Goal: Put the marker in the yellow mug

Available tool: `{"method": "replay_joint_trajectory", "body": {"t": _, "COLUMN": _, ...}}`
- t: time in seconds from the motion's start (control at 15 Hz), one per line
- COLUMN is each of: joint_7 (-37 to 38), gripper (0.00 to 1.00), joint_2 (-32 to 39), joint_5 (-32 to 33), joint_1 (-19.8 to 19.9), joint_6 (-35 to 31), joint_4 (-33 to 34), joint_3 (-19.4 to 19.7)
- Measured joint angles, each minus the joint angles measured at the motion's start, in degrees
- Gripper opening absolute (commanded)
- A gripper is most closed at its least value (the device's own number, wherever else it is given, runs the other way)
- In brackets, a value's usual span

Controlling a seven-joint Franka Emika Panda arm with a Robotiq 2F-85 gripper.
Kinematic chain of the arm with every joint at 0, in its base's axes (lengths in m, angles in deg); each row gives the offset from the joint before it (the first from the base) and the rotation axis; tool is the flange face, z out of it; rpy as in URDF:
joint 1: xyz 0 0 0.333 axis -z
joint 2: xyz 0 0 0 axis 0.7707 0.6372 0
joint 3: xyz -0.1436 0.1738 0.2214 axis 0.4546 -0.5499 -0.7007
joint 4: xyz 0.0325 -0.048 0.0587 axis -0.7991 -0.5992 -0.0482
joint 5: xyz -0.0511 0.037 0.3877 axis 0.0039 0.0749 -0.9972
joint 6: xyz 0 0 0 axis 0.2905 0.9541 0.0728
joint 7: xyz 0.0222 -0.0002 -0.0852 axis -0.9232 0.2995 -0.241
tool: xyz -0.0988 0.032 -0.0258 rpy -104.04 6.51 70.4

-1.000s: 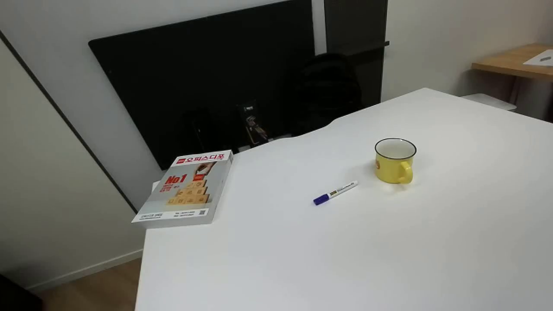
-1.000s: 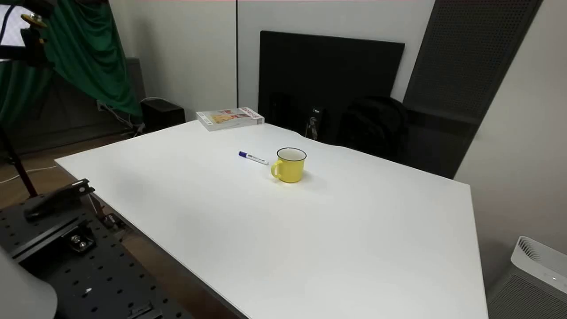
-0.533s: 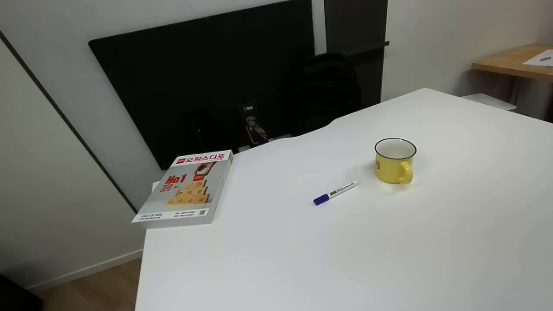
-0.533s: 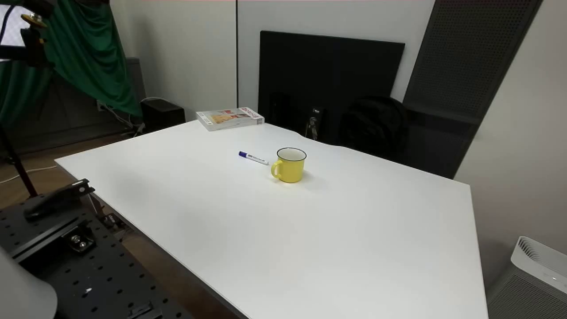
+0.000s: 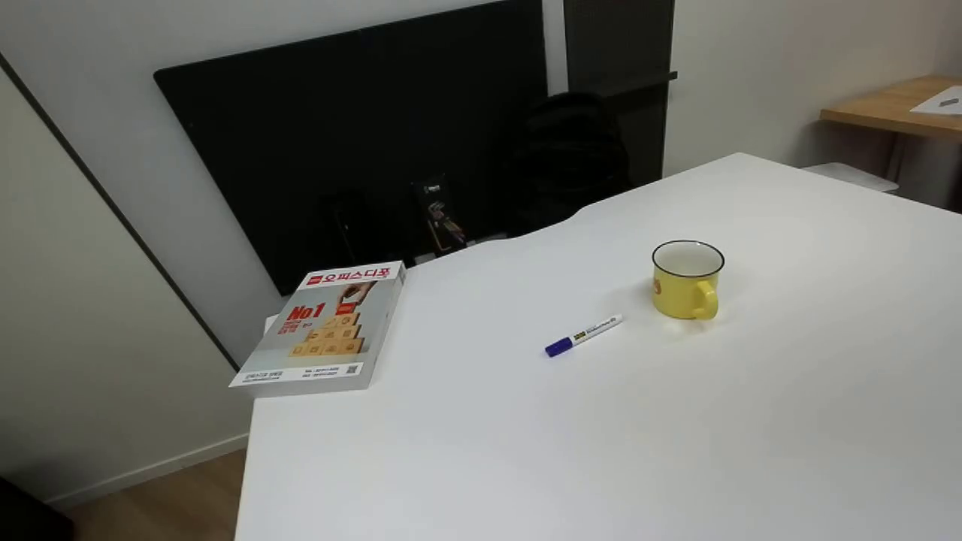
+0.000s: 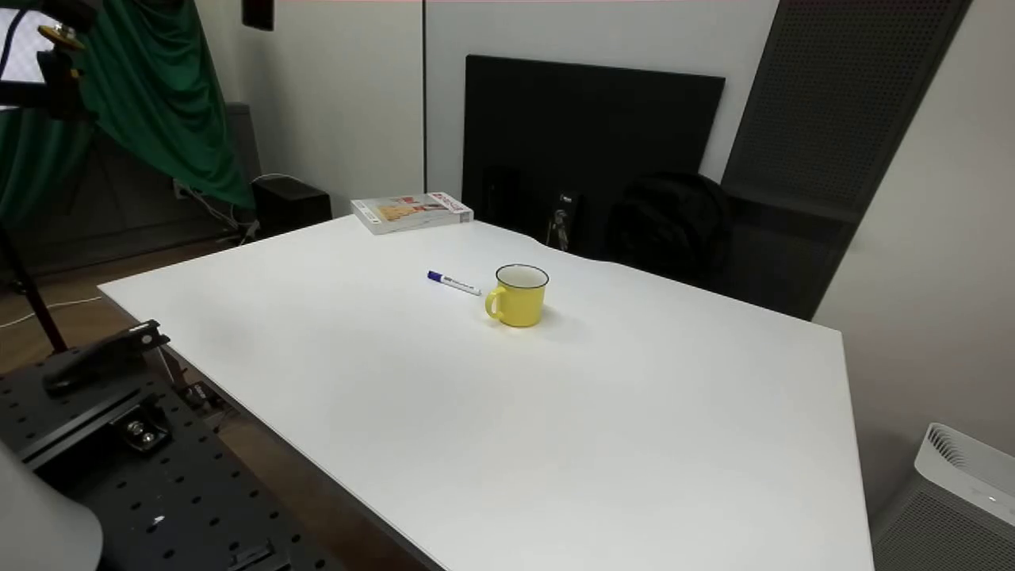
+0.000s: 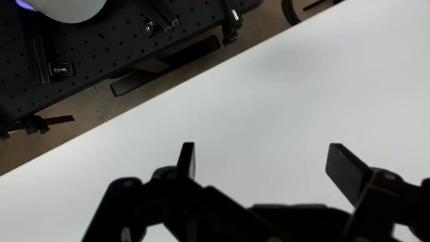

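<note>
Wrist view shows the gripper (image 7: 262,157) spread and empty, while in an exterior view the marker (image 6: 453,283) lies left of the mug (image 6: 523,308), white end roughly toward it, seemingly right of and below a dark tip (image 6: 258,14), probably the gripper's.

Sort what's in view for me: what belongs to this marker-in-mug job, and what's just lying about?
Job:
yellow mug, upright
marker, lying outside it
end effector, open

Just lying about:
thick book
what looks like a black backpack
white vented unit
</note>
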Motion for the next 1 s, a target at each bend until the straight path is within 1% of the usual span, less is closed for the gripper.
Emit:
{"method": "replay_joint_trajectory", "body": {"t": 0.2, "joint_7": 4.8, "gripper": 1.0, "joint_2": 1.5, "joint_5": 0.0, "joint_1": 1.8, "joint_6": -6.6, "joint_4": -0.3, "joint_3": 0.1}}
{"method": "replay_joint_trajectory", "body": {"t": 0.4, "joint_7": 10.9, "gripper": 1.0, "joint_2": 2.2, "joint_5": 0.0, "joint_1": 2.2, "joint_6": -13.9, "joint_4": -1.0, "joint_3": 0.0}}
{"method": "replay_joint_trajectory", "body": {"t": 0.67, "joint_7": 20.2, "gripper": 1.0, "joint_2": 3.5, "joint_5": 0.3, "joint_1": 2.4, "joint_6": -21.6, "joint_4": -1.7, "joint_3": 0.0}}
{"method": "replay_joint_trajectory", "body": {"t": 1.0, "joint_7": 32.7, "gripper": 1.0, "joint_2": 6.3, "joint_5": 4.3, "joint_1": 4.4, "joint_6": -29.6, "joint_4": -2.6, "joint_3": 0.0}}
